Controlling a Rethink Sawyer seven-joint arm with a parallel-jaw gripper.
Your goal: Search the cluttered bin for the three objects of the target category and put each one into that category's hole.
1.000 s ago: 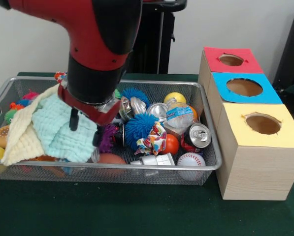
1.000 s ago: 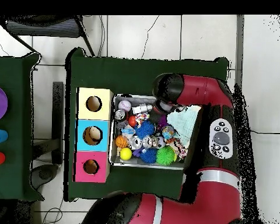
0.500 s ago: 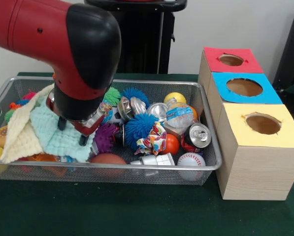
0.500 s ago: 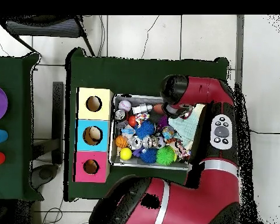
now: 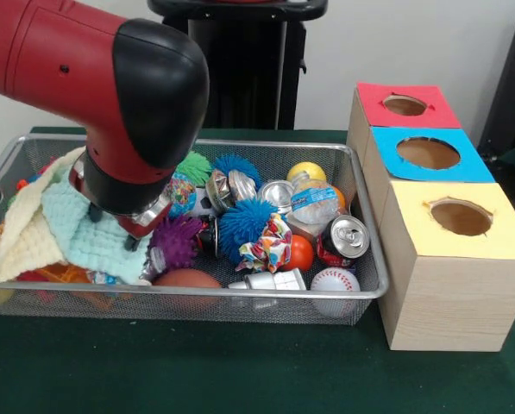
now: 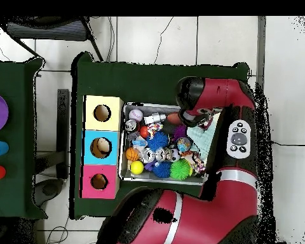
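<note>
My gripper (image 5: 114, 226) is down in the left half of the wire bin (image 5: 240, 296), its two dark fingers (image 5: 135, 241) apart and pressing on a mint cloth (image 5: 84, 237) that lies over a cream cloth (image 5: 24, 237). Nothing shows held between them. A purple spiky ball (image 5: 176, 241) lies just right of the gripper. Further right are a blue spiky ball (image 5: 244, 220), an open can (image 5: 347, 237), a baseball (image 5: 334, 279), an orange ball (image 5: 300, 253) and a plastic bottle (image 5: 313, 203). In the overhead view the gripper can be seen.
Three wooden boxes with holed tops stand right of the bin: red (image 5: 404, 106), blue (image 5: 428, 153), yellow (image 5: 461, 217). The overhead view shows them as yellow (image 6: 102, 113), blue (image 6: 100, 147) and red (image 6: 99, 182). The bulky arm elbow (image 5: 136, 86) hangs over the bin's left side.
The gripper has moved left and lower across the bin, onto the cloths. The cloths have bunched toward the left, and the purple spiky ball is now uncovered.
</note>
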